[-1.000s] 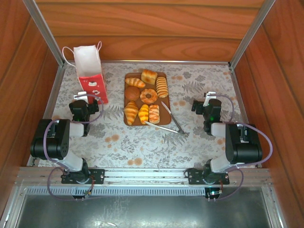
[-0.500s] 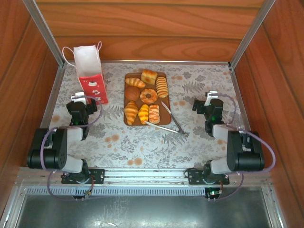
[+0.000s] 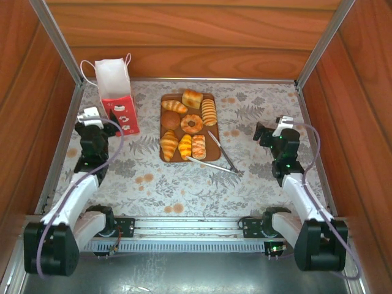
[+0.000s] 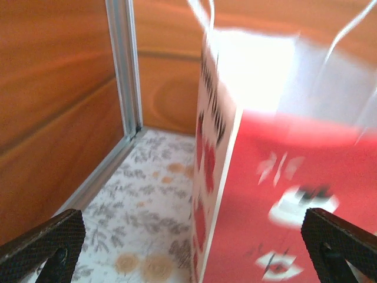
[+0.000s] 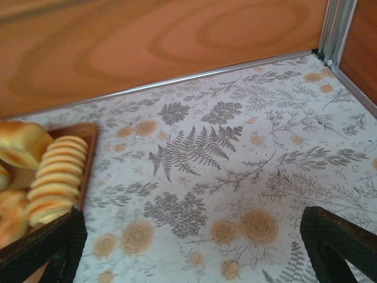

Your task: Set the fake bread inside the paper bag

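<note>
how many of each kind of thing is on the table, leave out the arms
fake bread: 8
board: 1
tongs: 1
paper bag: 1
total: 11

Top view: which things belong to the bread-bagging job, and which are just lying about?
Job:
- bread, eight pieces
- bag, upright

Lying about:
- board under the bread
- tongs, partly on the board

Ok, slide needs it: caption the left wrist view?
Open left gripper faces the upright paper bag on the floral tabletop.
</note>
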Robot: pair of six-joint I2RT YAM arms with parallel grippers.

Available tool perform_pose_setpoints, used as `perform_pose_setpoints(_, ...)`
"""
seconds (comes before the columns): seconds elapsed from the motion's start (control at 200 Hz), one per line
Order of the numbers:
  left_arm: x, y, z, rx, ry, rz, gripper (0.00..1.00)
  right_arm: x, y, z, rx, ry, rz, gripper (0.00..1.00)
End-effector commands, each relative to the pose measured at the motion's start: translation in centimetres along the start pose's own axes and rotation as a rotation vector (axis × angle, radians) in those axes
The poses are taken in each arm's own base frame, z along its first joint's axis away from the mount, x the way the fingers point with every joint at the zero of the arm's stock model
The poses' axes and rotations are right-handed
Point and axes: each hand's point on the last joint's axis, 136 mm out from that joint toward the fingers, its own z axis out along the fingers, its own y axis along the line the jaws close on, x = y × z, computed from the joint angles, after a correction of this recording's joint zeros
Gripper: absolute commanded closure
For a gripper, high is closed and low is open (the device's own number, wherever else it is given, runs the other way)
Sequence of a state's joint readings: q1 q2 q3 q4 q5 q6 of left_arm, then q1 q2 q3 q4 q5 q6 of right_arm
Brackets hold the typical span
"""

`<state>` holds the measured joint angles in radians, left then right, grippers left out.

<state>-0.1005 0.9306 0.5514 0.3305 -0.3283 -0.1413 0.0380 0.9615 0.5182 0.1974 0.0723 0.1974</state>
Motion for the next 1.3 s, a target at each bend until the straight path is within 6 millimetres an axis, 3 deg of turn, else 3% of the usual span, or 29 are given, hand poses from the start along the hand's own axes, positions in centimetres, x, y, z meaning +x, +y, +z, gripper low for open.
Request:
perform_pose_setpoints(0.0, -3.3, -0.9, -3.0, 0.047, 0.147, -0.051, 0.0, -3.1, 2.1, -2.4, -0.077, 0.044, 0.104, 0.0)
perform_pose_setpoints(0.11, -5.4, -2.2, -4.8, 0.112, 0.254, -0.066, 0.04, -5.1, 4.3, -3.8, -0.164, 0.121, 0.143, 0.0)
perform_pose_setpoints(0.225, -6.1, -4.8, -4.8, 0.184, 0.372, -0.102, 0.07, -6.1, 5.8, -4.4, -0.212, 0.211, 0.199, 0.01)
perform_pose_setpoints(0.48, -5.6, -10.7, -0.6, 0.24, 0.638, -0.061, 0.08, -5.4, 8.2, -3.7, -0.329, 0.344, 0.272, 0.04)
perform_pose_setpoints(0.595, -4.7, -11.7, 1.7, 0.219, 0.701, -0.018, 0.08, -4.5, 7.9, -3.3, -0.317, 0.354, 0.28, 0.04)
perform_pose_setpoints(0.81, -2.7, -11.2, 5.9, 0.104, 0.739, 0.08, 0.1, -4.0, 7.5, -2.7, -0.295, 0.348, 0.279, 0.04)
perform_pose_setpoints(1.005, -1.4, -12.4, 8.3, 0.115, 0.776, 0.109, 0.24, -3.4, 7.3, -1.9, -0.287, 0.361, 0.294, 0.05)
perform_pose_setpoints(1.294, -0.6, -12.5, 9.7, 0.089, 0.807, 0.144, 0.63, -2.7, 6.9, -1.6, -0.268, 0.366, 0.3, 0.05)
